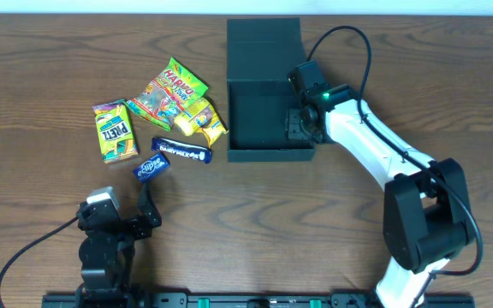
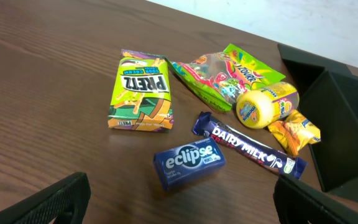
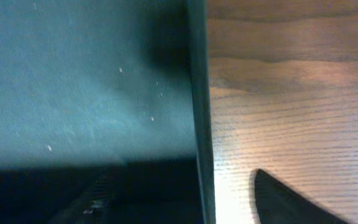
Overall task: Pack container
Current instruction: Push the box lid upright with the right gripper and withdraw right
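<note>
The right arm is a white tube between bulky black joints — a green light glows near its wrist, a black cable looping off. The left gripper has matte black fingers.

- Left arm sits folded low behind left gripper, fingers spread wide.
- Right arm extends behind right gripper; finger gap unreadable.
</note>
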Controlling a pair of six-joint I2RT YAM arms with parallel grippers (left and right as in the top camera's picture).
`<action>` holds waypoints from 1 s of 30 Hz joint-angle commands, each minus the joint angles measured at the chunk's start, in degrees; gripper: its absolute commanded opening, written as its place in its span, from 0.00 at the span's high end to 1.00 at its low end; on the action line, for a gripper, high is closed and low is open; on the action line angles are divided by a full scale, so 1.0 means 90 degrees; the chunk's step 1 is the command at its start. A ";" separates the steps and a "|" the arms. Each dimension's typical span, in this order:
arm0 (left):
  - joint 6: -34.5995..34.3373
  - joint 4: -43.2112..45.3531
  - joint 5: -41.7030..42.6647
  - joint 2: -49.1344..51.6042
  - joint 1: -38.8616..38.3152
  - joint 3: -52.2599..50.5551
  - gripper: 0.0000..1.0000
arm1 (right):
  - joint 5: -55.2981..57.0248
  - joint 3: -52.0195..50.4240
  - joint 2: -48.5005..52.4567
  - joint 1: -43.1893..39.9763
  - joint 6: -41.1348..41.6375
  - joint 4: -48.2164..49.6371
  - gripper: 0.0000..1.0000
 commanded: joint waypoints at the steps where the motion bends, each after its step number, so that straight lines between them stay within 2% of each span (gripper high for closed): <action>1: -0.0002 -0.0024 0.0022 -0.0036 -0.0015 -0.0126 0.05 | 0.0129 0.0461 -0.0355 -0.0024 -0.0143 -0.0143 0.14; 8: 0.0000 -0.0024 0.0022 -0.0036 -0.0015 -0.0126 0.05 | 0.0165 0.0767 -0.1355 -0.0036 -0.0585 -0.0323 0.04; 18: -0.0002 -0.0019 0.0022 -0.0036 -0.0015 -0.0126 0.05 | 0.0039 0.0767 -0.2866 -0.0063 -0.1290 -0.1460 0.01; 30: -0.0002 0.0104 0.0231 -0.0036 -0.0015 -0.0114 0.05 | -0.0784 0.0767 -0.4493 -0.0063 -0.1520 -0.2676 0.01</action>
